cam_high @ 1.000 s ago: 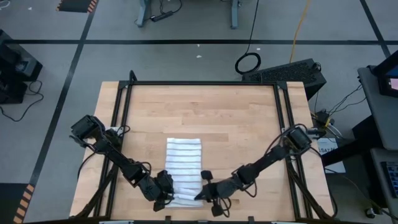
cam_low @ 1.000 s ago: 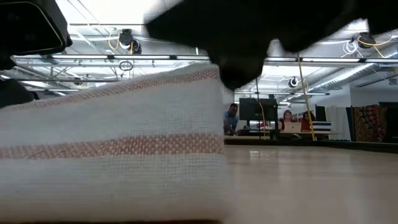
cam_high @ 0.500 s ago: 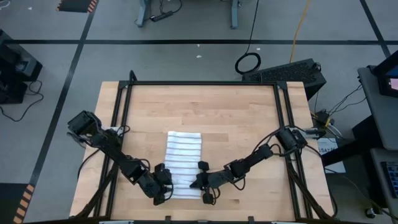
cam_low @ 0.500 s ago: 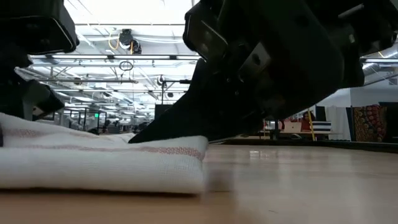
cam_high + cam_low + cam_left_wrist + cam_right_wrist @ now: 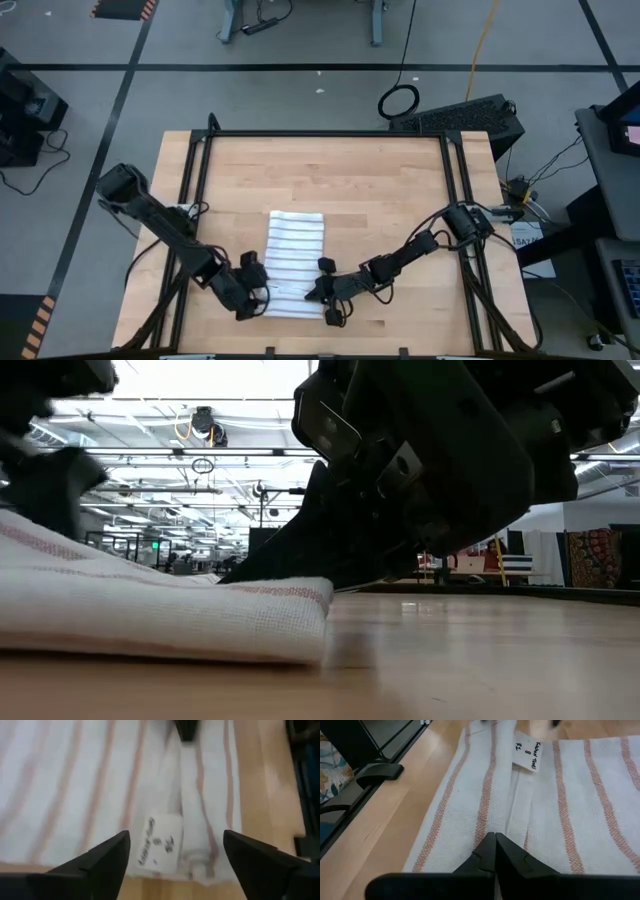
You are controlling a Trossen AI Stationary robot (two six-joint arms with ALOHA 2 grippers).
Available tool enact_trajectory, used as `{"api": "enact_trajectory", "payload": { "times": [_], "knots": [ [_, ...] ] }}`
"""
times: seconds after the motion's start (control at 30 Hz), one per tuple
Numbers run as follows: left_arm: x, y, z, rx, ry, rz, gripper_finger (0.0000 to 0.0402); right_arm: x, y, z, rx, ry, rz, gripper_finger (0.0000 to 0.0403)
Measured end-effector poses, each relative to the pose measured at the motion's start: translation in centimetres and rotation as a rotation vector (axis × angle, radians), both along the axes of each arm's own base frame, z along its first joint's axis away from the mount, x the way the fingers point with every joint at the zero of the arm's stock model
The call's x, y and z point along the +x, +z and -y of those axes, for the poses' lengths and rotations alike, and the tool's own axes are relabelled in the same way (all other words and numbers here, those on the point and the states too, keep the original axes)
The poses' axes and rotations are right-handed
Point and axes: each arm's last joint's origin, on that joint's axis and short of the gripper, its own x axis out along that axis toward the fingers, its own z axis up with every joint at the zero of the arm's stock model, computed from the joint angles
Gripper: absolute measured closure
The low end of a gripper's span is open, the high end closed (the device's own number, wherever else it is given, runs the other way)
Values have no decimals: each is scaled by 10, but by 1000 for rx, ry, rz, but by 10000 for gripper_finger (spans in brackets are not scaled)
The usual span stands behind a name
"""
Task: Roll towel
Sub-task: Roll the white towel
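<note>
The towel (image 5: 296,255), white with thin reddish stripes, lies flat on the wooden table with its near edge turned over into a narrow fold. A white handwritten tag (image 5: 159,847) sits by that fold. My left gripper (image 5: 256,292) is open and hovers just off the towel's near left corner; its fingers (image 5: 102,860) stand wide apart in the left wrist view, above the cloth. My right gripper (image 5: 318,292) is shut, its tip down on the folded near strip toward the towel's right side. In the low view it is the big dark mass (image 5: 420,480) over the towel (image 5: 170,610). My right gripper's shut fingers (image 5: 495,851) rest on top of the towel's folded near strip (image 5: 517,820). They slant down from the table's near right side, roughly along the fold. The cloth under them lies flat on the table.
Black frame rails run along the table's left (image 5: 190,200) and right (image 5: 458,190) sides; one shows beside the towel in the right wrist view (image 5: 375,772). Bare wood (image 5: 330,170) stretches beyond the towel's far edge.
The towel's near edge, held high a second ago, has been turned over and laid down, so the towel is shorter at its near end. My left gripper has opened, let go and drawn up and toward the table's left. My right gripper has come down toward the left onto the fold.
</note>
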Motion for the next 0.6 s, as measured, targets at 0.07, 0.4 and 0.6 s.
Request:
{"api": "enact_trajectory", "payload": {
  "times": [0.07, 0.4, 0.6],
  "knots": [
    [-4, 10, -2, 28, 7, 54, 72, 0, 0, 0, -1, 0, 0, 403],
    [-8, 36, 15, 29, -91, 328, 91, 0, 0, 0, -3, -1, 2, 403],
    [2, -3, 34, 111, -152, 305, 141, 0, 0, 1, -11, 4, 7, 403]
  ]
}}
